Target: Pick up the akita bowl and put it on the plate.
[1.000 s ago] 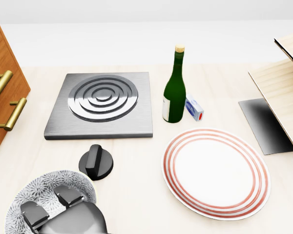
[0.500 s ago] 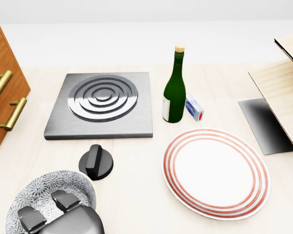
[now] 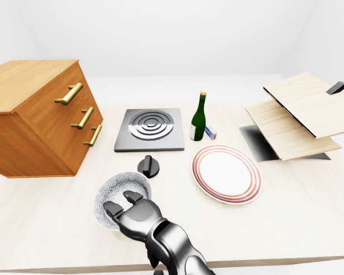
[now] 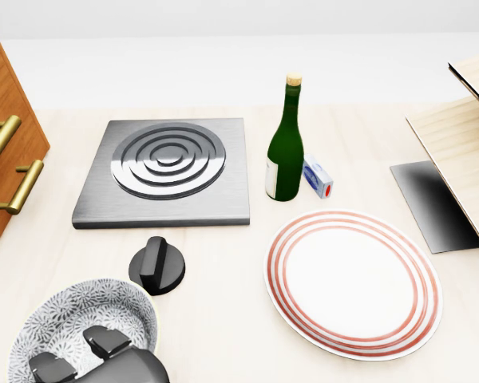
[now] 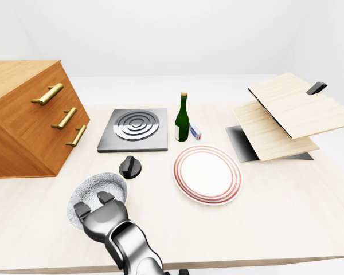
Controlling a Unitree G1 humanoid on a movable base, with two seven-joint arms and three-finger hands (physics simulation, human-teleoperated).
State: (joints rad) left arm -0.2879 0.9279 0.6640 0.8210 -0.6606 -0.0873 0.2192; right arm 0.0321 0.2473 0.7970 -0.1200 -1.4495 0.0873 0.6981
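The akita bowl, grey-white with a flower pattern, rests on the table at the head view's bottom left. My left hand, dark metal, reaches up from the bottom edge. Two of its fingers lie over the bowl's near rim and point into the bowl; they look open, and the thumb is hidden. The white plate with red rings lies flat to the bowl's right, nothing on it. My right hand does not show in any view.
A black knob sits just above the bowl. Beyond it lie a steel burner plate, a green bottle and a small box. A wooden drawer cabinet stands left; tilted wooden boards stand right.
My left hand has slid back toward the bottom of the head view, its fingers now nearer the bowl's near rim. The bowl and the camera have not moved.
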